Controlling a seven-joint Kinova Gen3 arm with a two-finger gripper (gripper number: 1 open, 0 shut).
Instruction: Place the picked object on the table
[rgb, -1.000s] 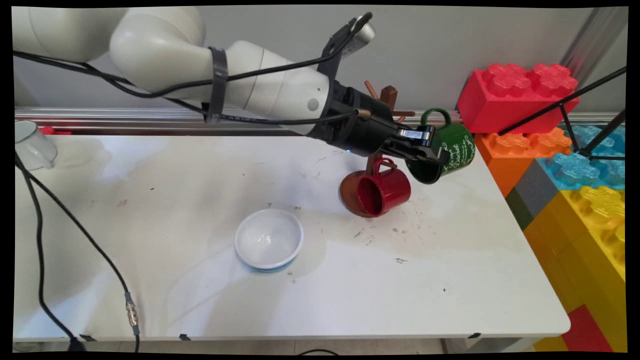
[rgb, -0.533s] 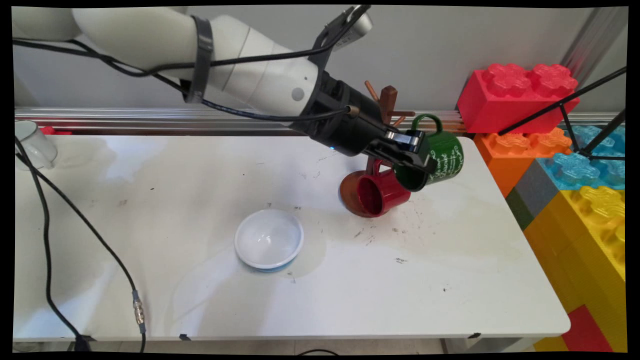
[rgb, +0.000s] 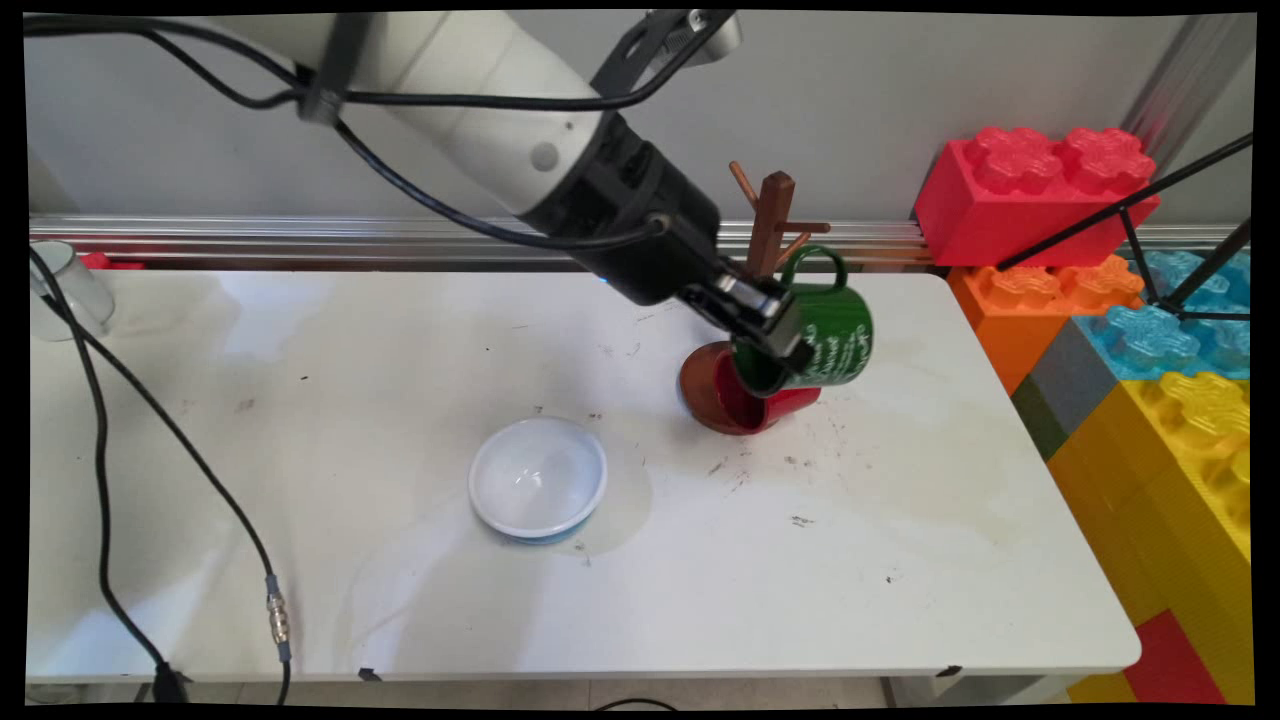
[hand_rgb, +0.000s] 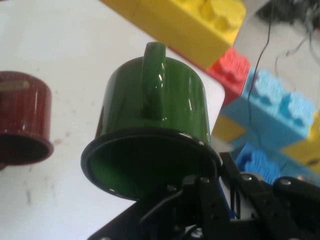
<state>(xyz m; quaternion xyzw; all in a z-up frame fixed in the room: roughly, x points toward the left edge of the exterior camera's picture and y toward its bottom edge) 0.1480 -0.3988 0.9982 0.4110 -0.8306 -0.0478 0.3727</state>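
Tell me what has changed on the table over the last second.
The gripper, still shut on the rim of the green mug, has carried it left and a little down, from beside the mug tree to in front of the red mug, which it now partly hides. The arm swung higher. The red mug, mug tree, white bowl and toy bricks stayed put.

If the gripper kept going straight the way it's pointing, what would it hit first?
The gripper, shut on the green mug, points down and right. Probably the mug would meet the red mug below it first; depth is unclear.
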